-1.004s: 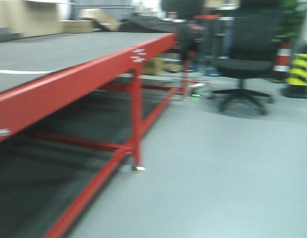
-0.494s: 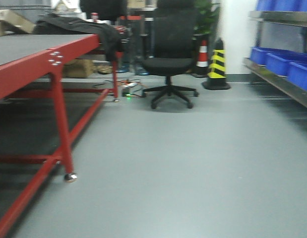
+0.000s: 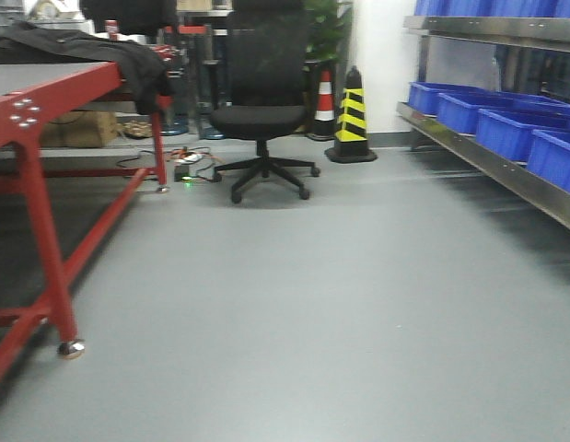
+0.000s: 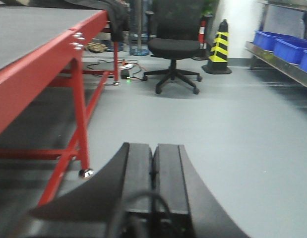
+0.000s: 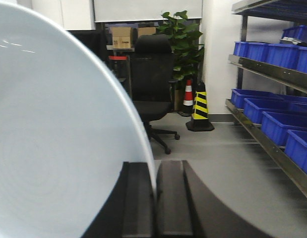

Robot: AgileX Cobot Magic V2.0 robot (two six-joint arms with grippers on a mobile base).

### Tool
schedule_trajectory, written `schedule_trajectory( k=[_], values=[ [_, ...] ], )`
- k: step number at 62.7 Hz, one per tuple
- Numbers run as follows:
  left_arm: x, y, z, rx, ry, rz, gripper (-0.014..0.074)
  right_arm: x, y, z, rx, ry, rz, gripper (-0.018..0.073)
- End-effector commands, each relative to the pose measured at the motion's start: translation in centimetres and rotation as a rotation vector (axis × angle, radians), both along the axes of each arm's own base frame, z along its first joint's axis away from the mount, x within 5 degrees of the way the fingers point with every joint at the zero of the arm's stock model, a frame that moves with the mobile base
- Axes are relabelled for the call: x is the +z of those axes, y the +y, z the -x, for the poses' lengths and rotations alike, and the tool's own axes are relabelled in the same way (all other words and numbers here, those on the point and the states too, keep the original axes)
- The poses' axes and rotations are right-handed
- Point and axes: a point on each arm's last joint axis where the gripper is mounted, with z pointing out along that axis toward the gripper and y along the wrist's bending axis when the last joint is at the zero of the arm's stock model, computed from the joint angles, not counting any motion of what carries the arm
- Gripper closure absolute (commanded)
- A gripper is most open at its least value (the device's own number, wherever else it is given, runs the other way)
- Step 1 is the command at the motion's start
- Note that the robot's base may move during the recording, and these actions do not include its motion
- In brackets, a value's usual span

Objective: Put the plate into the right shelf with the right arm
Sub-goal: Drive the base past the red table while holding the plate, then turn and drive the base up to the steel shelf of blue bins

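The plate (image 5: pixel 59 134) looked rigid, glossy and breakable. It was probably slick against hard pads and fairly heavy for a hold on its thin rim, so a firm pinch on the rim with the disc kept steady seemed the sensible grip. The right gripper (image 5: pixel 154 196) was closed on exactly that spot, its two fingers (image 5: pixel 170 198) clamping the rim between them. The plate stood on edge, spreading up and to the left of the gripper and filling that side of the wrist view. The shelf (image 5: pixel 272 67) with its blue bins (image 5: pixel 270 124) lay ahead and to the right of the gripper, well apart from it. The left gripper (image 4: pixel 153 168) was closed on nothing, its fingers touching.
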Motion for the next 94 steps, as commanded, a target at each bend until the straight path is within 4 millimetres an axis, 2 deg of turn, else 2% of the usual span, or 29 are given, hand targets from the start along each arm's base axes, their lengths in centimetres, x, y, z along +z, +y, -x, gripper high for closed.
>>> schedule_trajectory(
  k=[1, 94],
  values=[
    [0.52, 0.10, 0.08, 0.009, -0.089, 0.018, 0.0724, 1.68, -0.18, 0.19, -0.021, -0.111, -0.002, 0.0505],
    [0.52, 0.10, 0.08, 0.009, -0.089, 0.018, 0.0724, 1.68, -0.18, 0.17, -0.022, -0.110, -0.002, 0.0505]
  ],
)
